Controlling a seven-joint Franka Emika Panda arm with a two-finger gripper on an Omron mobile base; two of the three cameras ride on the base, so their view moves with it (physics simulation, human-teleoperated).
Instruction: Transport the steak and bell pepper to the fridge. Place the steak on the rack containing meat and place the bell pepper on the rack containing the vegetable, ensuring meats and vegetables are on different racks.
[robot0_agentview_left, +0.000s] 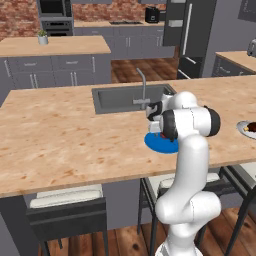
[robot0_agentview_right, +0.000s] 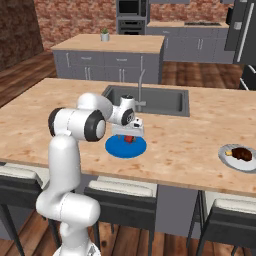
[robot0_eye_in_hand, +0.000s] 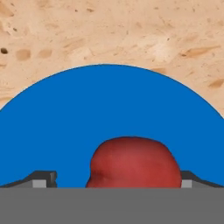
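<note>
Brick back wall (robot0_agentview_left: 20, 17), wood floor (robot0_agentview_right: 30, 67), grey cabinets (robot0_agentview_left: 52, 70), stools (robot0_agentview_right: 117, 192).

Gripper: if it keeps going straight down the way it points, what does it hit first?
Likely the bell pepper, sitting between the open gripper fingertips on the blue plate; the plate comes next.

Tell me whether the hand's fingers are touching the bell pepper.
Apart. In the hand view the fingers stand wide on either side of the bell pepper, with blue plate showing between the left finger and it.
</note>
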